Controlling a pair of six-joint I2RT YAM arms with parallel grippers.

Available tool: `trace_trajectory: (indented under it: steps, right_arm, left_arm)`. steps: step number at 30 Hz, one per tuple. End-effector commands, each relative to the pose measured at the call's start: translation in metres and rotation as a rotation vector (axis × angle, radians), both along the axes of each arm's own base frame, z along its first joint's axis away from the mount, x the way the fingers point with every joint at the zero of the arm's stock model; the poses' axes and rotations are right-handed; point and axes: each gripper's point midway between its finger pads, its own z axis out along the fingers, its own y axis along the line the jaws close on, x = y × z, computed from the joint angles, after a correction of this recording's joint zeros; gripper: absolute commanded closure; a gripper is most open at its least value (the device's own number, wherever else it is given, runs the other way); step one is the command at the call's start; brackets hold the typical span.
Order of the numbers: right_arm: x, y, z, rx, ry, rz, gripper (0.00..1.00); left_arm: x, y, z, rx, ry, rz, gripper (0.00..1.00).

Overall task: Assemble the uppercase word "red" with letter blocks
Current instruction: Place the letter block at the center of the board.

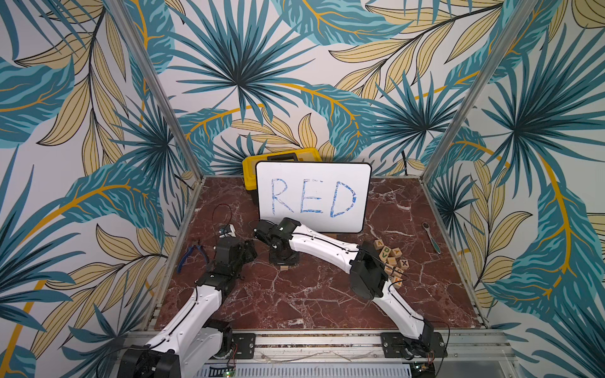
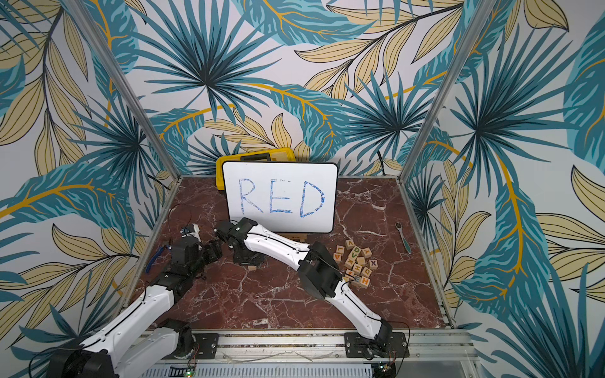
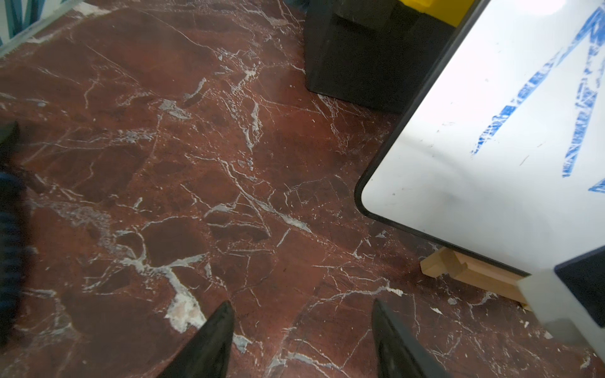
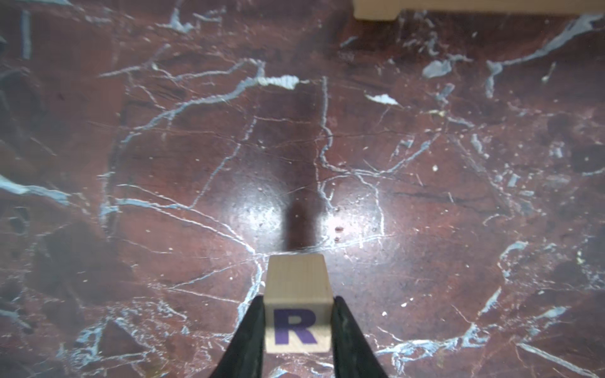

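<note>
My right gripper (image 4: 298,297) is shut on a light-wood letter block with a dark R (image 4: 296,304), its two fingers pressing the block's sides. In both top views this gripper (image 1: 283,260) points down at the marble in front of the whiteboard's left half, and a sliver of the R block (image 2: 252,267) shows under it. The other letter blocks lie in a loose pile (image 2: 357,261) at the right; a green D block (image 2: 356,251) faces up there, and I cannot pick out the E. My left gripper (image 3: 302,301) is open over bare marble, left of the right gripper.
A white board (image 1: 312,196) with RED in blue marker leans on a wooden stand (image 3: 474,275) at the back, a yellow case (image 1: 281,157) behind it. Blue pliers (image 1: 193,255) lie left. A teal-handled tool (image 1: 430,237) lies far right.
</note>
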Motion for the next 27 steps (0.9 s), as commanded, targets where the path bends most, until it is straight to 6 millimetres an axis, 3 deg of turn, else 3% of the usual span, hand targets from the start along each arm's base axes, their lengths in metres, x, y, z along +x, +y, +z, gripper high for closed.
trace_trajectory:
  steps: [1, 27]
  right_arm:
    - [-0.005, -0.008, -0.010, -0.049, 0.031, -0.022, 0.68]
    - [-0.009, -0.006, -0.033, -0.062, 0.073, -0.042, 0.67]
  left_arm:
    - [-0.005, 0.004, -0.004, -0.018, 0.004, 0.016, 0.33]
    - [-0.008, 0.007, -0.008, -0.021, 0.007, 0.026, 0.33]
